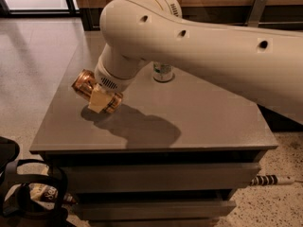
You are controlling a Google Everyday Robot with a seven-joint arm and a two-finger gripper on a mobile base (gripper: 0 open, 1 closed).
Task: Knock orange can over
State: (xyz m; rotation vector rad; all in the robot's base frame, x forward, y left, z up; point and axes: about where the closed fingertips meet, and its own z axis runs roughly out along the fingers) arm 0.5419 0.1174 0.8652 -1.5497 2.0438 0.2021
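Observation:
The orange can (86,83) is a golden-orange metallic can, tipped far over on its side and pointing up-left, over the left part of the grey table top (199,122). My gripper (98,100) sits at the end of the big cream arm (199,41) and is closed around the can's middle. One cream finger (98,101) lies across the can's front. The can's shadow falls on the table just below it. I cannot tell whether the can touches the table.
A white-and-green can (163,72) stands upright at the back middle of the table, partly hidden by the arm. The table's left edge is close to the orange can. Drawers (156,176) lie below the top. A dark bag (28,197) sits on the floor at the lower left.

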